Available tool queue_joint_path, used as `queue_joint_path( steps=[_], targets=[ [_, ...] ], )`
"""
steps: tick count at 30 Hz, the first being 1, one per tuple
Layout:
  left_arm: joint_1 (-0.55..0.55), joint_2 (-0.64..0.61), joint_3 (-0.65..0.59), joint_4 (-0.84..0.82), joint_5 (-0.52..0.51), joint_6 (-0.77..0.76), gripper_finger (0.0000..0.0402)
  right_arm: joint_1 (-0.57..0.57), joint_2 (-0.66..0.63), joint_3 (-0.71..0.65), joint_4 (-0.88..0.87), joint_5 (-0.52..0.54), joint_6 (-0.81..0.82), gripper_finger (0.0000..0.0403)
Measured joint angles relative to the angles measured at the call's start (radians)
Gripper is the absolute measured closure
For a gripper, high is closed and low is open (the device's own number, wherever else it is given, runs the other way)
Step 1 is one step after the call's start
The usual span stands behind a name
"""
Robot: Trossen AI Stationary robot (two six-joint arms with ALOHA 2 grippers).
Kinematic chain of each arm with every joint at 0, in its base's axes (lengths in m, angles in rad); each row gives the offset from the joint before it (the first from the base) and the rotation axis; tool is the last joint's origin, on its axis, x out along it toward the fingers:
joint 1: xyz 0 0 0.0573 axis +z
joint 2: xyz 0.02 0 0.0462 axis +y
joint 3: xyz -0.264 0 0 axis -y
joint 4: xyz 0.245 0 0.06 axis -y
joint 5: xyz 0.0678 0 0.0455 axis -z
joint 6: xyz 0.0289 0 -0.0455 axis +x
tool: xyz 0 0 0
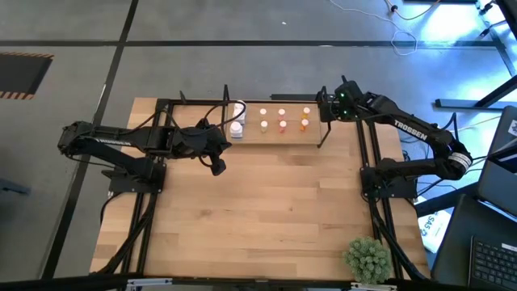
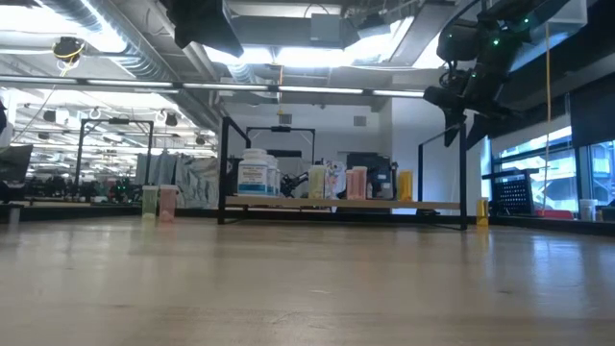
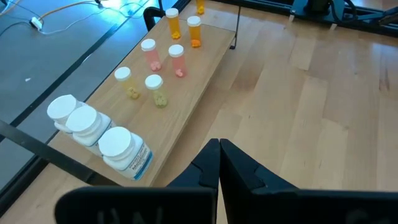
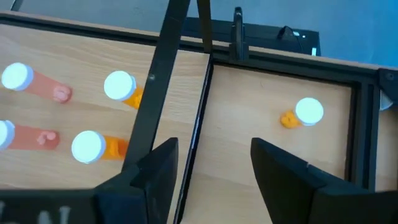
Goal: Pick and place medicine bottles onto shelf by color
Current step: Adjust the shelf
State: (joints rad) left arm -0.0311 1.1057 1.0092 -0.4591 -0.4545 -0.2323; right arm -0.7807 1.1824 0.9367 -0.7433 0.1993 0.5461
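Over the left half of the table (image 1: pixel 266 210) we see our left gripper (image 1: pixel 217 166) hanging just near of the shelf's left end, its fingers (image 3: pixel 239 168) pressed together with nothing between them. Just beyond it, the shelf (image 1: pixel 275 137) runs along the table's far edge, a pale board between thin black end frames. On its left end stand three chunky white bottles (image 3: pixel 93 127), touching one another. To their right we count small bottles in pairs: two cream bottles (image 3: pixel 140 84), then two pink bottles (image 3: pixel 163 57), then two orange bottles (image 3: pixel 183 28) nearest the right frame. One more orange bottle (image 4: pixel 301 114) stands on the table just right of the shelf's right end frame. Above that spot hovers our right gripper (image 4: pixel 214 165), raised clear of the table, fingers (image 4: pixel 283 168) spread apart and empty.
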Motion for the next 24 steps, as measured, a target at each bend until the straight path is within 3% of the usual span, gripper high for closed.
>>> queue_joint_path(
  steps=[11, 24],
  targets=[
    [0.000, 0.000, 0.000, 0.000, 0.000, 0.000, 0.0401, -0.055, 0.000, 0.000, -0.007, 0.068, 0.039, 0.0199],
    [0.000, 0.000, 0.000, 0.000, 0.000, 0.000, 0.0401, -0.060, 0.000, 0.000, 0.000, -0.035, 0.048, 0.0199]
  ],
)
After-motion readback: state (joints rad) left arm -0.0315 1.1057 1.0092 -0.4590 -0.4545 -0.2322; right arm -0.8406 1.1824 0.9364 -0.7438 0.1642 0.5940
